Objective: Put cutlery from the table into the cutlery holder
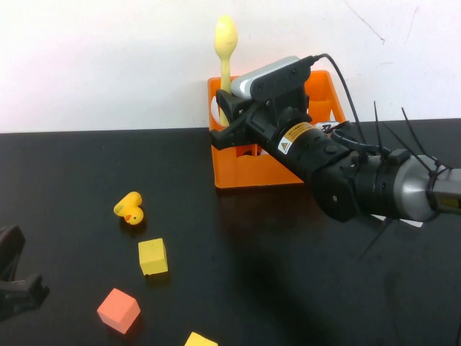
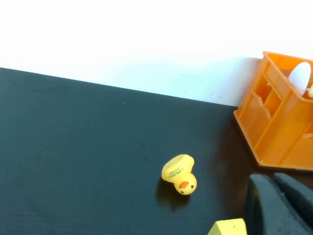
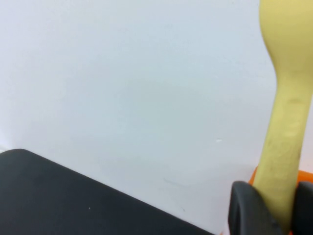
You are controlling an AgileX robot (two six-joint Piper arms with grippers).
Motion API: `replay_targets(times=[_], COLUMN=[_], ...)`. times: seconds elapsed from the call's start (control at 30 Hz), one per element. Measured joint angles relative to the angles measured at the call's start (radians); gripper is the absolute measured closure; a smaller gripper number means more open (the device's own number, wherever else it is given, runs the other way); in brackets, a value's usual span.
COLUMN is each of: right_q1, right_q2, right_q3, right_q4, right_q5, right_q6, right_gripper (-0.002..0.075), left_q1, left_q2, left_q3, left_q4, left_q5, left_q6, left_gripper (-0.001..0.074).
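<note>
The yellow spoon (image 1: 225,43) stands upright, bowl up, over the back left corner of the orange cutlery holder (image 1: 248,171) at the back of the black table (image 1: 72,166). My right gripper (image 1: 226,109) is shut on the spoon's handle just above the holder. In the right wrist view the spoon (image 3: 288,98) sits between the two dark fingers of the right gripper (image 3: 276,208). My left gripper (image 1: 14,277) rests at the front left edge, empty, with its fingers (image 2: 274,205) together. The light blue fork and the grey fork are out of view.
A yellow rubber duck (image 1: 130,209), a yellow cube (image 1: 153,256), an orange cube (image 1: 118,310) and another yellow cube (image 1: 200,340) lie on the left front of the table. A white piece (image 2: 299,77) stands in the holder (image 2: 279,127). My right arm covers the holder's right part.
</note>
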Motion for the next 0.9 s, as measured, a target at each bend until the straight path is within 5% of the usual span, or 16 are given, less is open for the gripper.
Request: replay_targets(times=[0.23,0.43,0.63,0.8,0.9], right_q1=[0.0,0.0,0.0,0.0,0.0], right_q2=[0.0,0.0,-0.036,-0.135,-0.254], right_q3=[0.0,0.0,0.0,0.0,0.0], right_q4=[0.0,0.0,0.0,-0.009,-0.07], right_q5=[0.012,0.039,0.041,0.066,0.218], right_q6=[0.0,-0.039,-0.145,-0.19,-0.196], right_gripper=[0.055,0.0357,0.0309,0.0391,0.0553], left_q1=[0.0,0.0,0.0,0.0,0.0], left_q2=[0.0,0.0,0.0,0.0,0.0], left_q3=[0.0,0.0,0.0,0.0,0.0], left_q4=[0.0,0.005,0.008,0.021,0.042], left_q5=[0.0,0.0,0.0,0.0,0.0], left_q6=[0.0,0.0,0.007,0.014,0.014], left_gripper=[0.0736,0.0736,0.0736,0.0736,0.0736])
